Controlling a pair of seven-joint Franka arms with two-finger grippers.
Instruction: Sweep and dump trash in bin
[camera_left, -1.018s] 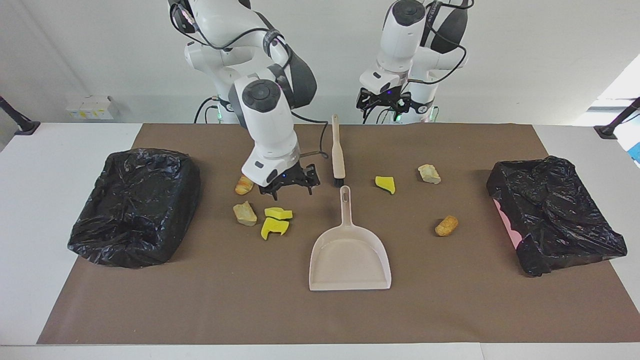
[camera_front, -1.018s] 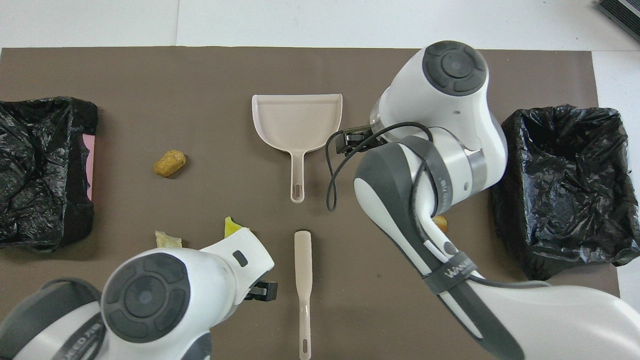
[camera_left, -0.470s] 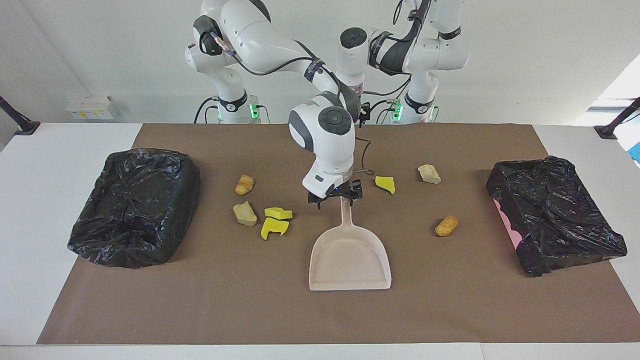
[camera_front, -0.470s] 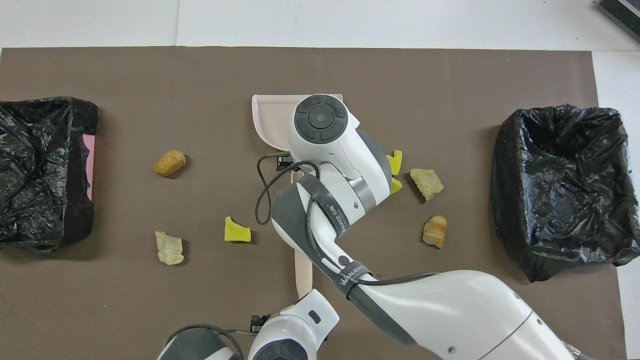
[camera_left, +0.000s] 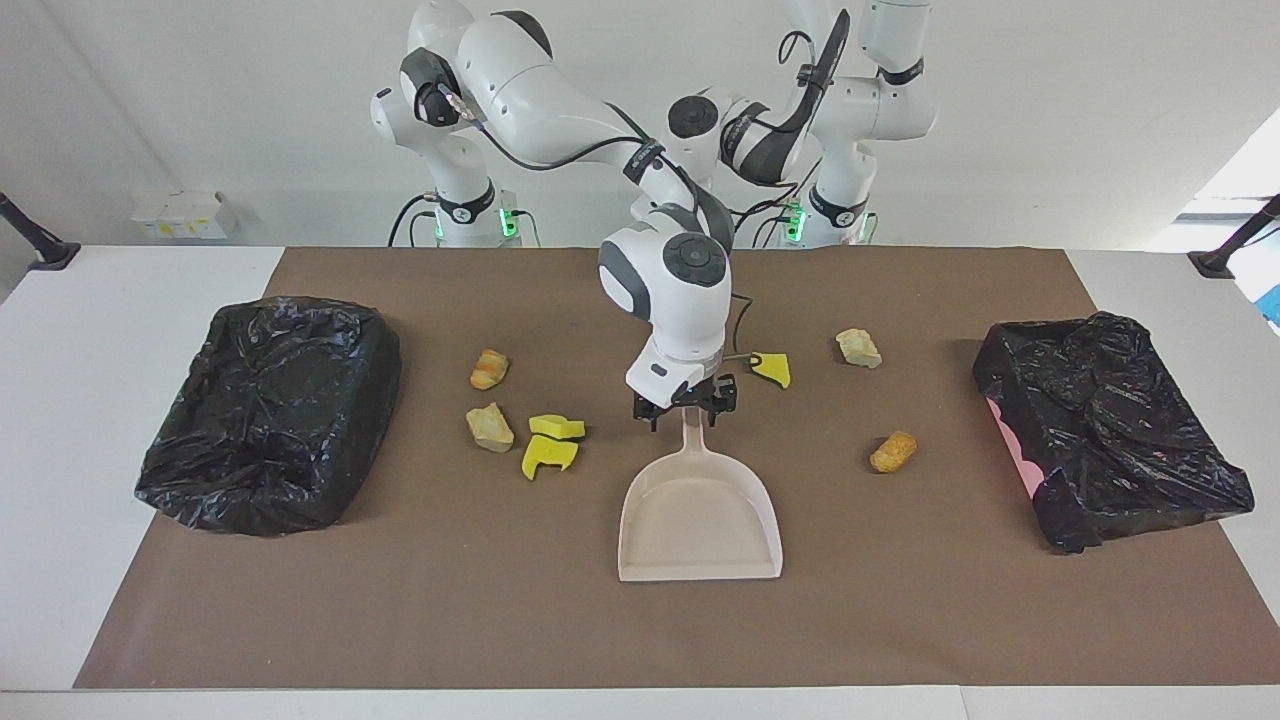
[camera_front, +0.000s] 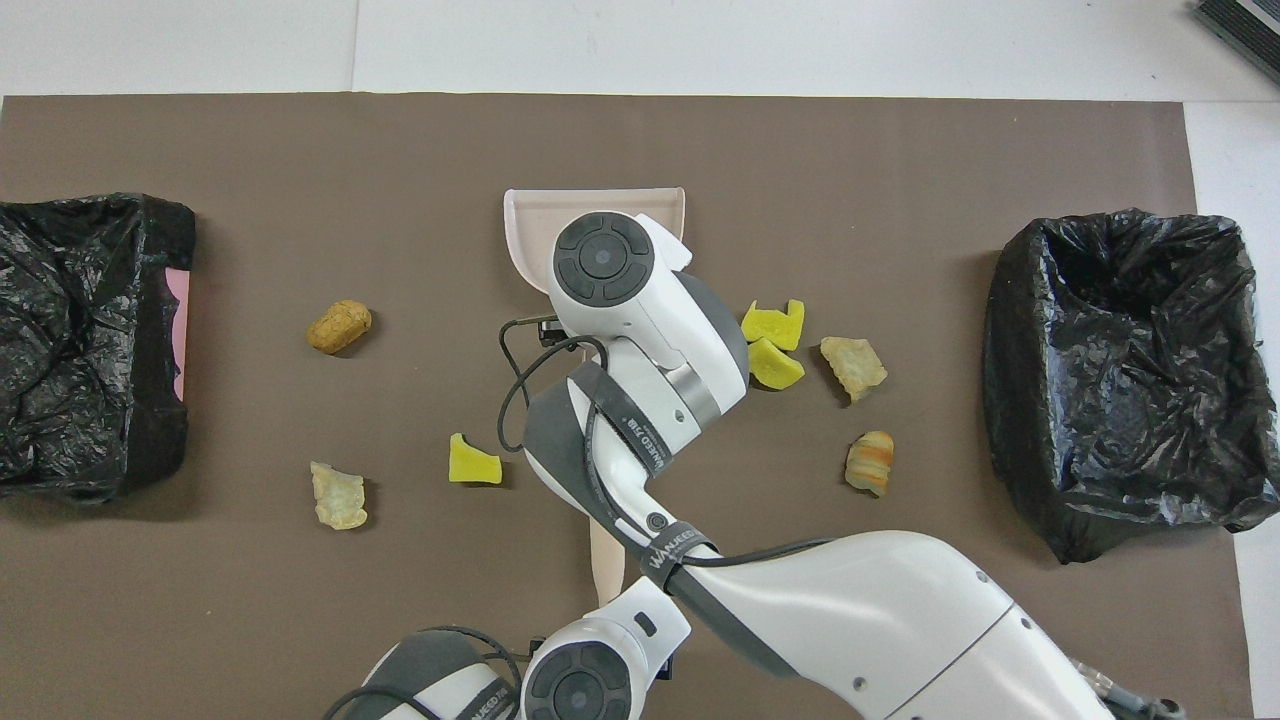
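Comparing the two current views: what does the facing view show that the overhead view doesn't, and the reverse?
Facing view only: the right pincer low at the end of the dustpan handle. From overhead the right arm covers both.

Overhead view only: part of the brush head, nearer to the robots than the dustpan. The right arm hides it in the facing view.

Both: seven trash bits on the brown mat, the dustpan's tray, and a black-lined bin at each end. The left pincer shows in neither.
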